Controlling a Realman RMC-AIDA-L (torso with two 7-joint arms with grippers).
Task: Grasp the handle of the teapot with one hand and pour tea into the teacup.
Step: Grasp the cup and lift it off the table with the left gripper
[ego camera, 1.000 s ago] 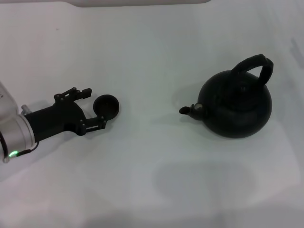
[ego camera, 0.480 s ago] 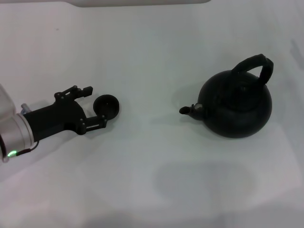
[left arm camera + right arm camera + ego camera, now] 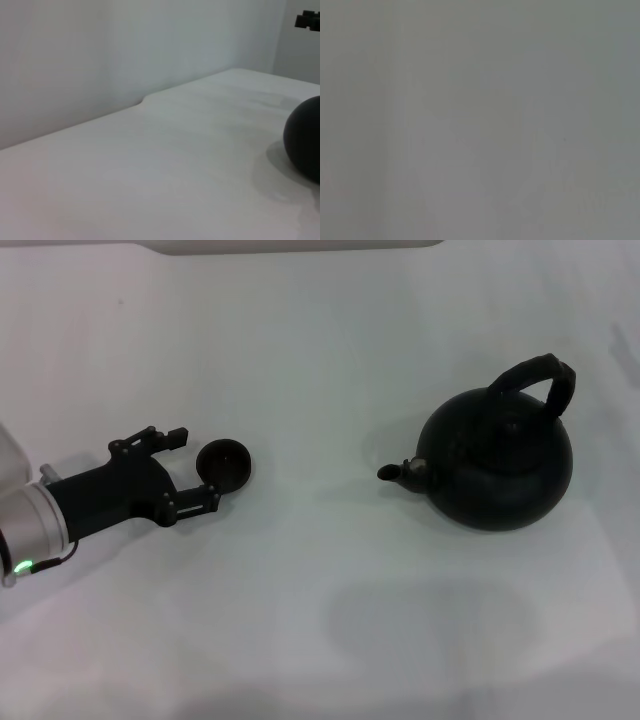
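Left gripper (image 3: 196,466), black, fingers spread wide, low over white table (image 3: 320,330) at far left, tips just short of tiny round dark handleless teacup (image 3: 224,462). Well apart to the right, large squat matte-black teapot (image 3: 497,463), upright, stubby spout toward cup, thick arched black handle (image 3: 537,383) over lid.

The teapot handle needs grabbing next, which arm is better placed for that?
Probably the right: the teapot and its handle sit on the robot's right, though that arm is out of view. The left gripper is open beside the teacup.
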